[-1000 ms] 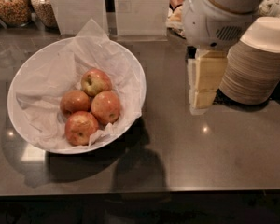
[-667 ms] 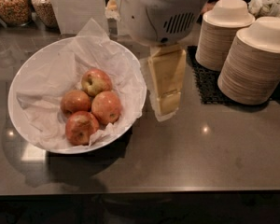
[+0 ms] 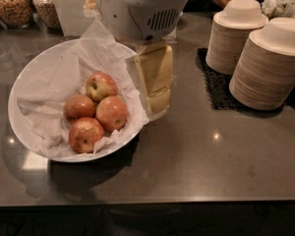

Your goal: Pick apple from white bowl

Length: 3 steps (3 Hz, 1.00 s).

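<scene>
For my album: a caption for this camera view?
Gripper hovers at the rim of the white bowl; the apple, palest of four, lies farthest back.

Dim overhead light, hand (image 3: 156,107) at white bowl (image 3: 19,127)'s right rim.

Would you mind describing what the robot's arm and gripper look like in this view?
The arm's last segment is a rounded, glossy white housing with a small grille of slanted slots and a dark dot beside it. Below it, the gripper is pale cream-yellow, flat-sided and blocky, hanging just right of the white bowl rim. No cables or lettering show.
</scene>
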### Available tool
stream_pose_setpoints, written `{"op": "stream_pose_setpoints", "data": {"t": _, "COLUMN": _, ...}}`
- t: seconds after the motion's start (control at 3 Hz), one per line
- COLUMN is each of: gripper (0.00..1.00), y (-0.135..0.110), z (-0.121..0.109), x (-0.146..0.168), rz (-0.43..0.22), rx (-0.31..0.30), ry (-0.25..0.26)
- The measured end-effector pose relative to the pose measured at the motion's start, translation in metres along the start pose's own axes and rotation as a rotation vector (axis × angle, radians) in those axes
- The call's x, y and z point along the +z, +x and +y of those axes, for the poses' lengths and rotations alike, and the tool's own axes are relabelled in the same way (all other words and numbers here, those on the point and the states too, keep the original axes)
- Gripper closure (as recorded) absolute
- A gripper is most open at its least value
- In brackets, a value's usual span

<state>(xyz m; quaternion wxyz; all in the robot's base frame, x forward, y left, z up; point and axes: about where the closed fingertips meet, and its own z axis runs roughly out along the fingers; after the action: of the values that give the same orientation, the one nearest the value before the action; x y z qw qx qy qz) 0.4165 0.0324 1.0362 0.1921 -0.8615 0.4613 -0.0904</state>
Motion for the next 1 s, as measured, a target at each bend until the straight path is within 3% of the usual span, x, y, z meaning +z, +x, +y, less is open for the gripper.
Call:
{"op": "stream_pose_setpoints", "data": {"t": 0.33, "gripper": 0.00, "y": -0.027, "z": -0.041, "x": 0.034, "rz": -0.037, "rx": -0.142, "ry": 0.051}}
{"op": "stream_pose_setpoints", "data": {"t": 0.67, "gripper": 0.00, "y": -0.048, "z": -0.078, "x": 0.073, "rz": -0.089, "rx": -0.238, "ry": 0.065}}
{"op": "stream_pose_setpoints", "data": {"t": 1.0, "gripper": 0.00, "y": -0.050, "z": -0.080, "x": 0.079, "rz": -0.096, "rx": -0.243, "ry": 0.058}}
